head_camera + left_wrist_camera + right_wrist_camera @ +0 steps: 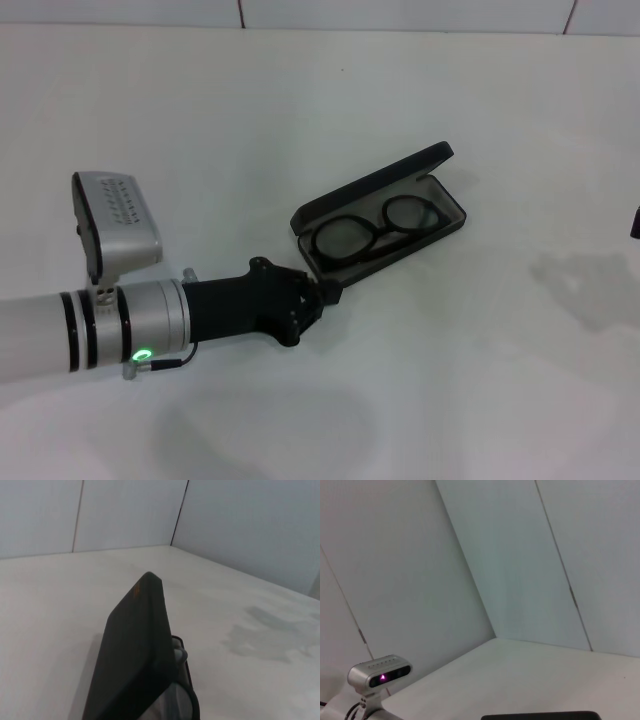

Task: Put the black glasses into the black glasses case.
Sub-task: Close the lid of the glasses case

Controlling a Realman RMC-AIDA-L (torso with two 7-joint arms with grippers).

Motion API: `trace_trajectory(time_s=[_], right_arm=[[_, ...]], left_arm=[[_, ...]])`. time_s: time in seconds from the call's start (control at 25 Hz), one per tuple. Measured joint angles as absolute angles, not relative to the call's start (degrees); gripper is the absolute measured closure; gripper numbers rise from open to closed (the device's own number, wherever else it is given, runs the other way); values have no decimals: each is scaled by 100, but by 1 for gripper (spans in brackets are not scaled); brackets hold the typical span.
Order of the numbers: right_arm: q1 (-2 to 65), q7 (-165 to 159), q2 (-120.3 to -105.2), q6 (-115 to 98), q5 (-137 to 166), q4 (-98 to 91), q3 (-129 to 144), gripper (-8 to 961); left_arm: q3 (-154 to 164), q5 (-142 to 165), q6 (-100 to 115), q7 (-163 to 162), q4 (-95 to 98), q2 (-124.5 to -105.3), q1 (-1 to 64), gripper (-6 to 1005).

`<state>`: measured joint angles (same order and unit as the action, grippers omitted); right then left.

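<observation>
The black glasses case (pixel 440 222) lies open on the white table, its lid (pixel 370 185) raised along the far side. The black glasses (pixel 375 230) lie inside it on the grey lining. My left gripper (pixel 322 292) is at the case's near left corner, touching or almost touching it. In the left wrist view the lid's back (pixel 132 655) fills the lower middle, with small orange lettering near its top and a bit of the glasses (pixel 179 654) beside it. A black sliver of my right gripper (pixel 636 222) shows at the right edge, far from the case.
A faint grey shadow falls on the table right of the case. The tiled wall (pixel 400 12) runs along the table's far edge. The right wrist view shows the left wrist's camera (pixel 380 674) and walls.
</observation>
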<state>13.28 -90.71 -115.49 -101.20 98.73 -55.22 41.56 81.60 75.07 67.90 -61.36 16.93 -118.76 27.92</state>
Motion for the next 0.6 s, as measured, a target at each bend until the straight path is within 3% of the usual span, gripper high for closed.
trace_trajectory(time_s=[0.6], right_arm=[[1301, -9018, -11539, -10159, 9869, -5409, 4149, 738]], left_arm=[[8076, 7479, 6666, -6135, 1974, -11852, 2734, 950]])
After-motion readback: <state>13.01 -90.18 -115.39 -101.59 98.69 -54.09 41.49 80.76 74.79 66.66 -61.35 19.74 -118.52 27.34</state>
